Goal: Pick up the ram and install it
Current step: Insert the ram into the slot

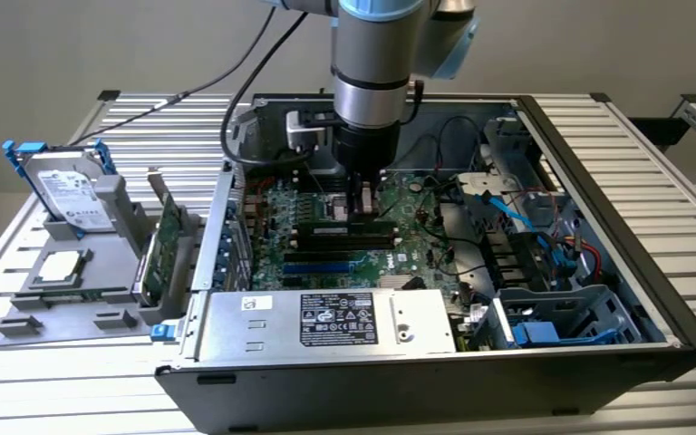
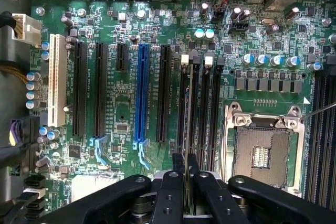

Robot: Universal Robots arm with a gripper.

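Observation:
My gripper [image 1: 366,201] is down inside the open computer case [image 1: 638,272], over the motherboard [image 1: 323,263]. In the wrist view the gripper [image 2: 186,169] is shut on the ram [image 2: 186,129], a thin stick seen edge-on between the two black fingertips [image 2: 177,163]. The stick runs along the row of long black memory slots [image 2: 202,108] beside the CPU socket [image 2: 262,153]. In the exterior view a narrow green strip, the ram [image 1: 338,224], lies along the black slots just under the fingers. I cannot tell whether it sits in a slot.
A grey holder [image 1: 70,308] at the exterior view's left carries a hard drive [image 1: 68,190], a CPU [image 1: 61,265] and a green expansion card [image 1: 169,237]. The power supply [image 1: 323,319] sits at the case's front. Blue and red cables [image 1: 542,227] crowd the right side.

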